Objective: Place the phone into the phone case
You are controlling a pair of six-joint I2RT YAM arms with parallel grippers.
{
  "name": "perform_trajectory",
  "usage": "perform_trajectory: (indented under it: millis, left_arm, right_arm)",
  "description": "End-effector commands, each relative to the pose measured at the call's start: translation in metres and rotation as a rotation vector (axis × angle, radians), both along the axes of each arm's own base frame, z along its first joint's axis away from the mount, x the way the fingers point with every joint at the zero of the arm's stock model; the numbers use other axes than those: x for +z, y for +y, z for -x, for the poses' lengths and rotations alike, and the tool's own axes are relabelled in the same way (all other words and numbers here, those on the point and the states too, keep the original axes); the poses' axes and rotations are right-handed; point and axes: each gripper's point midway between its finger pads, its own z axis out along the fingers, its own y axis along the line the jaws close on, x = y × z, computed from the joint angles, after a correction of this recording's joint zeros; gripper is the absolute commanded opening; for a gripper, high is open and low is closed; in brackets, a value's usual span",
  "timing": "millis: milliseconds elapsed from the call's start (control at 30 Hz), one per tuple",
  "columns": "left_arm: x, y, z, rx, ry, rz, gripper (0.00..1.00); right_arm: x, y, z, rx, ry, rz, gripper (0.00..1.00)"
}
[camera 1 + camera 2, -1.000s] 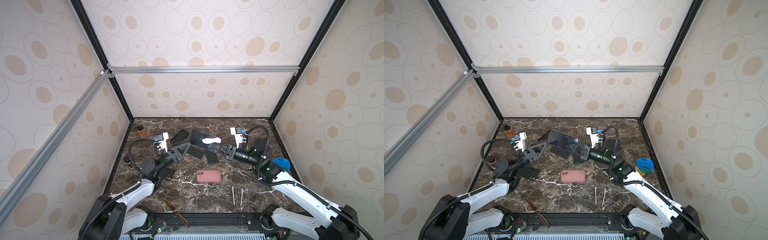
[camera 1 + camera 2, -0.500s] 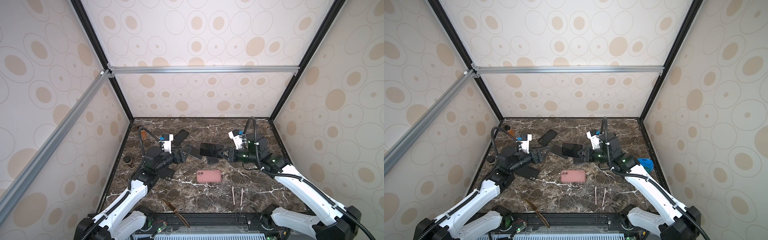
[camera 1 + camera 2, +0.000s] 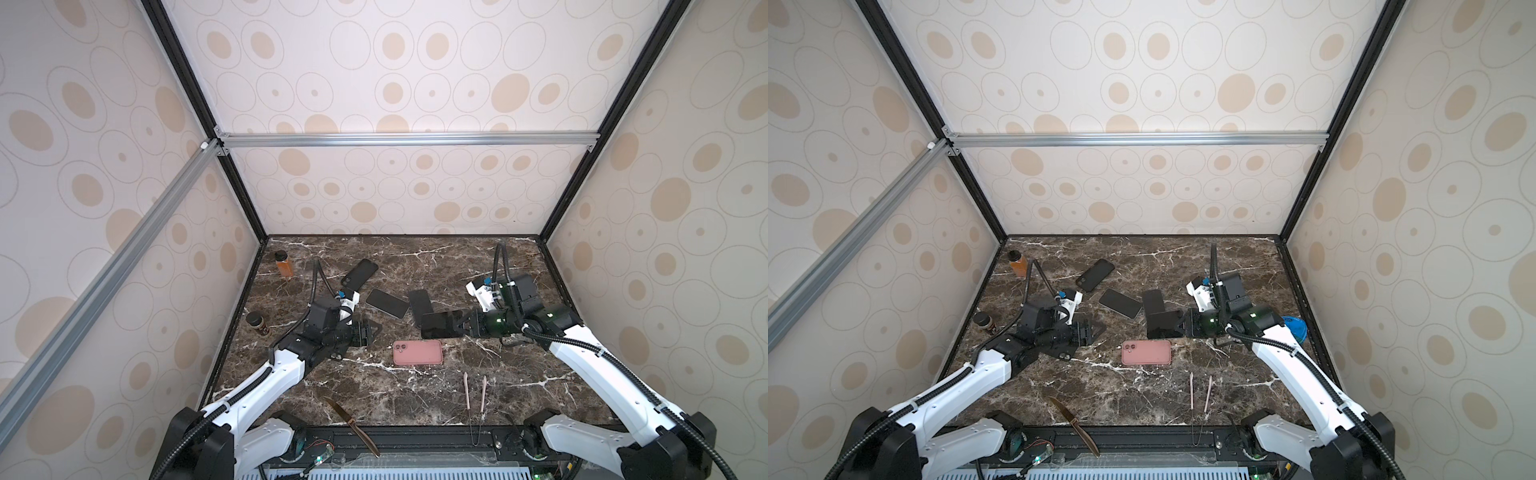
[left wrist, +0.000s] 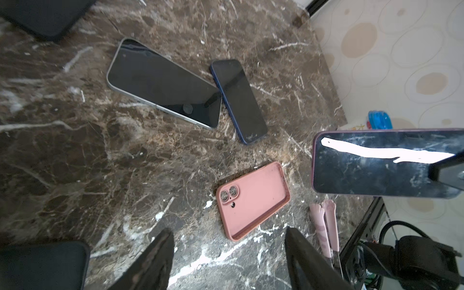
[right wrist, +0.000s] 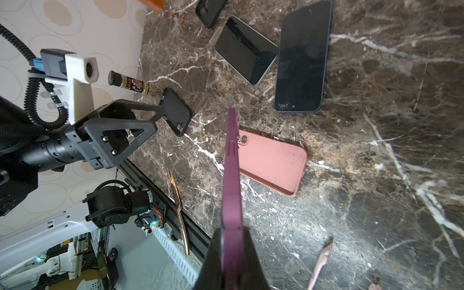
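Phone (image 3: 441,324) with a purple rim sits clamped in my right gripper (image 3: 462,326), raised above the marble table (image 3: 419,262) near the pink phone case (image 3: 417,352). My left gripper (image 4: 226,263) is spread apart, empty.

Phone case (image 3: 417,352): pink, lying flat on the table (image 3: 415,399), open side up, hollow showing. Round camera cut-outs at its left end. Sits about mid-table, toward the front.

Phone (image 3: 440,324): dark screen, purple edge with side buttons. Off the table surface, above mid-table, slightly further back and right. Right end clamped in the right gripper (image 3: 464,325), the rest reaching left.
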Motion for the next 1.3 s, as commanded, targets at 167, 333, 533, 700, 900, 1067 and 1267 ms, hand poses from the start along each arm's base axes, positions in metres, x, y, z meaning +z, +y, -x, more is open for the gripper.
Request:
perform_trajectory:
  millis: [167,333,533,700,900,1067,1267]
  left_arm:
    - [-0.025,-0.024,0.01,-0.044,0.074,-0.033,0.63]
    - [-0.037,-0.041,0.012,-0.042,0.094,-0.037,0.55]
    - [-0.062,-0.046,0.013,-0.017,0.156,-0.093,0.45]
    - [-0.081,-0.05,0.012,-0.004,0.192,-0.148,0.36]
    - [-0.087,-0.061,0.01,-0.016,0.208,-0.148,0.29]
    - [-0.09,-0.067,0.011,-0.033,0.217,-0.147,0.27]
    - [-0.097,-0.066,0.013,-0.028,0.234,-0.15,0.21]
  right_arm:
    - [-0.011,-0.005,0.009,0.047,0.051,-0.002,0.0]
    - [-0.022,-0.011,0.01,0.034,0.071,0.011,0.0]
    - [-0.035,-0.015,0.005,0.009,0.085,0.005,0.0]
    - [-0.045,-0.015,0.007,0.026,0.114,-0.007,0.0]
    - [-0.056,-0.013,0.007,0.025,0.151,-0.044,0.0]
    - [-0.066,-0.012,0.006,0.017,0.183,-0.065,0.0]
    - [-0.075,-0.009,0.005,0.019,0.218,-0.084,0.0]
